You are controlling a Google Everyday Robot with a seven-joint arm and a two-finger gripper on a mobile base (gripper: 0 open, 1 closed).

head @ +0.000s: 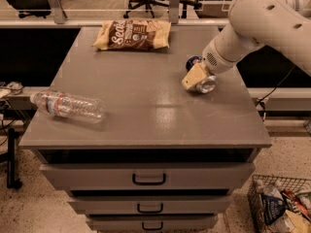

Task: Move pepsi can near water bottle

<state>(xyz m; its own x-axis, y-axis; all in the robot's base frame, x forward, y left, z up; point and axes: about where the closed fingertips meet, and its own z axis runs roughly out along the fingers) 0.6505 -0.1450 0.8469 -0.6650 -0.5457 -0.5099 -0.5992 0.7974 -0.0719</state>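
**Lying can may roll off the right side**

The gripper (pixel 196 77) sits low over the pepsi can (pixel 207 85) on the right part of the table top (pixel 146 110). I cannot tell if it grips the can. The can is dark blue and lies on its side, silver end toward the camera. With a weak hold it could roll to the right edge. The water bottle (pixel 68 106) lies well apart, at the left.
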